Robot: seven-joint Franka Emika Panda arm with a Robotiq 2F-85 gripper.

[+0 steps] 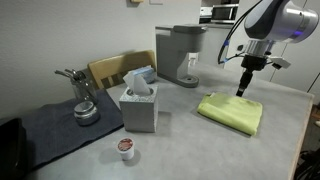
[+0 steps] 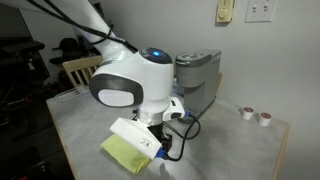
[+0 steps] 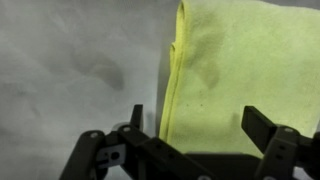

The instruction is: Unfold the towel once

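While my gripper (image 3: 200, 125) hangs spread and empty above the towel (image 3: 240, 60) edge, risk noted: pinching both folded layers would drag it across the surface (image 3: 70, 60), not unfold.

End effector (image 3: 195, 122) open, fingers downward.
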